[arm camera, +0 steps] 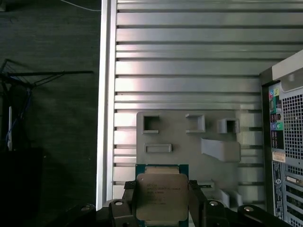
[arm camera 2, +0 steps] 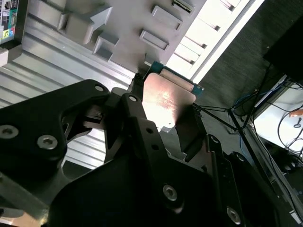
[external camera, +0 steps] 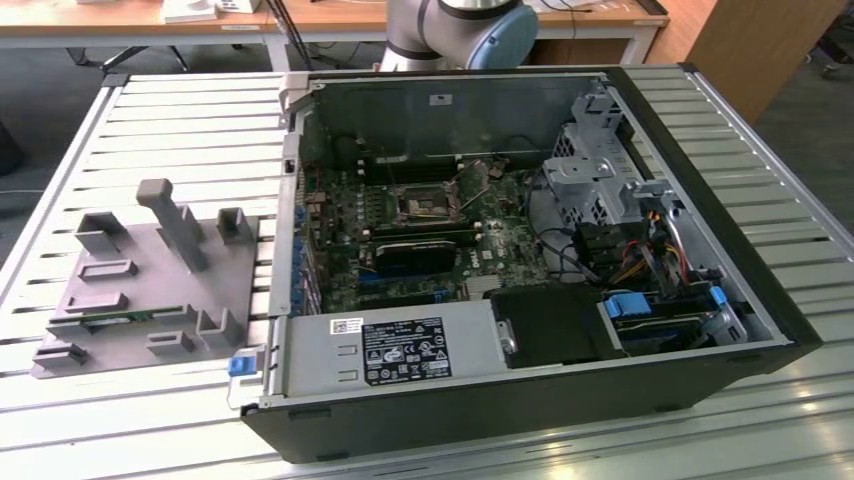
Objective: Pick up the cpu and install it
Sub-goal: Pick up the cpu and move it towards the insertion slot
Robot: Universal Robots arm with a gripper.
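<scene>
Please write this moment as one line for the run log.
pincer: shut on cpu | cpu: gripped by two edges, metal top showing | beyond it: grey fixture | install: not yet done

The black claw (arm camera 2: 165, 113) grips the cpu (arm camera 2: 166, 97) between its two fingers (arm camera 2: 135, 101), one pressed to each of two opposite sides. The chip's silver-grey metal top faces the camera and catches a warm glare, and a thin blue-green border shows along its far side. Behind it lies a grey fixture plate (arm camera 2: 128, 19) with raised blocks and shallow rectangular pockets. The plate rests on the slatted metal worktop (arm camera 2: 57, 52), close to the worktop's edge. Past that edge is dark carpeted floor (arm camera 2: 236, 61) with loose cables (arm camera 2: 265, 94) trailing over it. A corner of a computer case's rear panel (arm camera 2: 7, 21) with coloured ports stands on the slats beside the plate.
</scene>
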